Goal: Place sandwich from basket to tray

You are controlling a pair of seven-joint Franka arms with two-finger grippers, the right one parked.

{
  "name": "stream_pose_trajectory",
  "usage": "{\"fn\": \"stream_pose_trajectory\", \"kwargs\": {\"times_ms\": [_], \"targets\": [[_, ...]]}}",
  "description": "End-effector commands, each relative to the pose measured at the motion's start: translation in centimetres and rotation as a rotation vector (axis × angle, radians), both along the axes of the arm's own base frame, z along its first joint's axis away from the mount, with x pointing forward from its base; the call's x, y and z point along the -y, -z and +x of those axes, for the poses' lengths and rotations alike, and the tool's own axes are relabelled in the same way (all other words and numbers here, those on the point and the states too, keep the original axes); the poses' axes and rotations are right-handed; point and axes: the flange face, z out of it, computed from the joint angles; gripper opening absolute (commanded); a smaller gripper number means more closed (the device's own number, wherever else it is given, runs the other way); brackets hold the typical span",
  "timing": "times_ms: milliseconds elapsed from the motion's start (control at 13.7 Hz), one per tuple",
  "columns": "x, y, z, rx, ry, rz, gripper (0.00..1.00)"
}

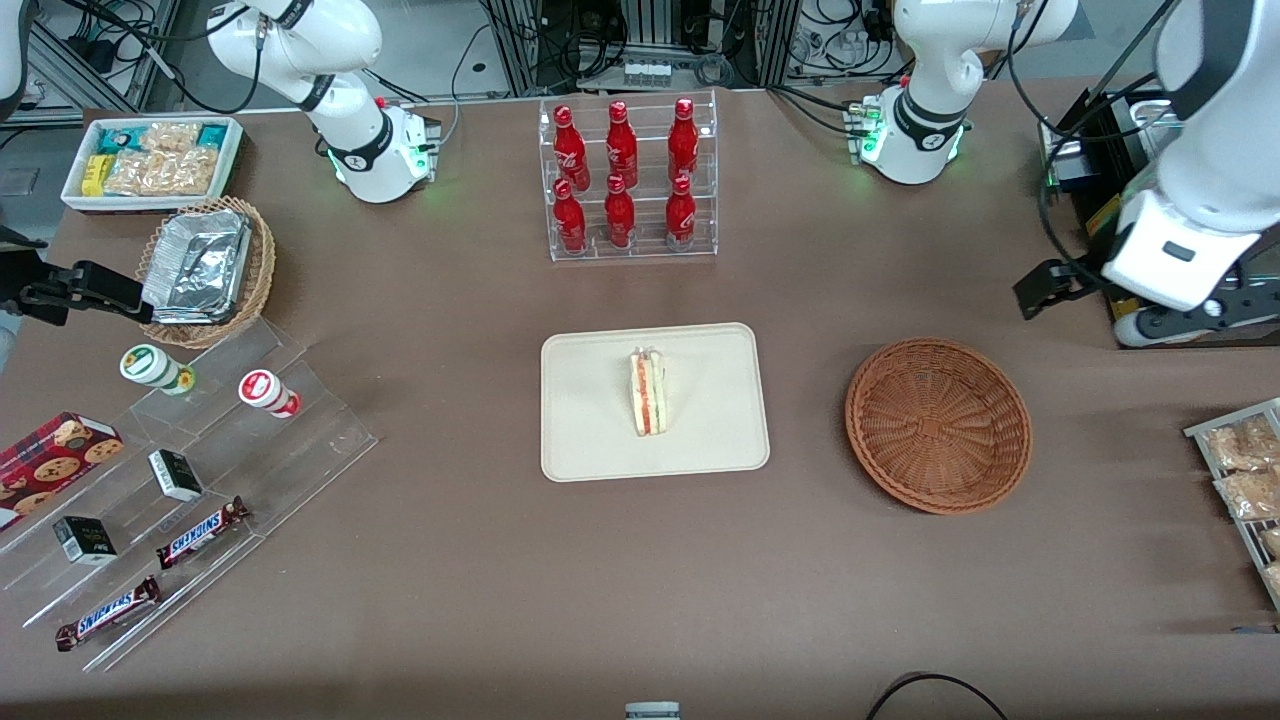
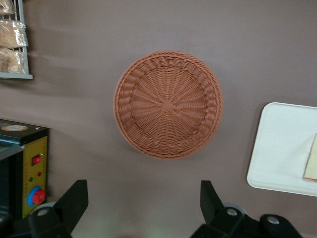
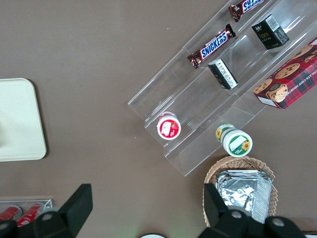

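The sandwich [image 1: 648, 392], a pale bread wedge with a red and green filling stripe, lies on the cream tray [image 1: 590, 440] mid-table. The round reddish-brown wicker basket [image 1: 938, 425] stands beside the tray toward the working arm's end, with nothing in it. My left gripper [image 1: 1045, 288] hangs above the table, farther from the front camera than the basket and toward the working arm's end. The left wrist view shows the gripper [image 2: 142, 186] open with only tabletop between its fingers, looking down on the basket [image 2: 168, 104], the tray [image 2: 282, 148] and an edge of the sandwich [image 2: 312, 161].
A clear rack of red bottles [image 1: 628, 180] stands farther back than the tray. A wire rack of snack bags [image 1: 1240, 480] and a yellow-faced device [image 2: 29, 173] are at the working arm's end. Acrylic steps with candy [image 1: 190, 470], a tan foil basket [image 1: 205, 270] and a white snack box [image 1: 150, 160] are at the parked arm's end.
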Motion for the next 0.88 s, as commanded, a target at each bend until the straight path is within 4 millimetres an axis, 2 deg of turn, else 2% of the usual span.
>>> {"fn": "stream_pose_trajectory", "kwargs": {"times_ms": [0, 585, 805], "targets": [[-1.0, -0.4, -0.8, -0.023, 0.045, -0.006, 1.00], [-2.9, -1.6, -4.3, -0.031, 0.126, -0.010, 1.00], [-2.8, -2.3, -4.7, -0.019, 0.129, -0.011, 1.00]]}}
